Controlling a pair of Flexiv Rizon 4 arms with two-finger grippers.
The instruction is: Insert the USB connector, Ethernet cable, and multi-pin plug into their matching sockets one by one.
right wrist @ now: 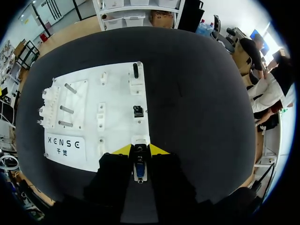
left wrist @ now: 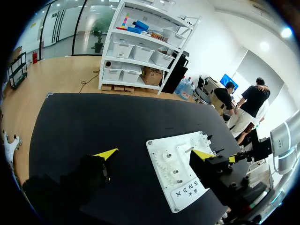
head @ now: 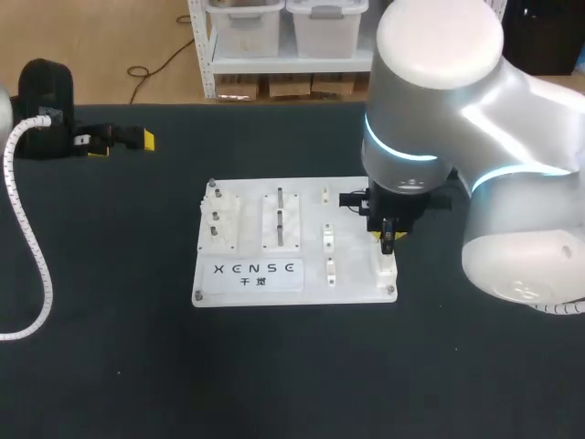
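Right wrist view alone clearly shows jaws clamping a plug, perhaps USB.

Head view overhead, wrist views nearer, sharing board

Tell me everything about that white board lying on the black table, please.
The white board is a flat, rectangular, plastic-looking plate that lies flat on the black table, with screws at its corners. It carries upright metal pegs, small white socket blocks and a label with dark lettering. The right gripper holds a connector over a block at one corner. Whether they touch is unclear.
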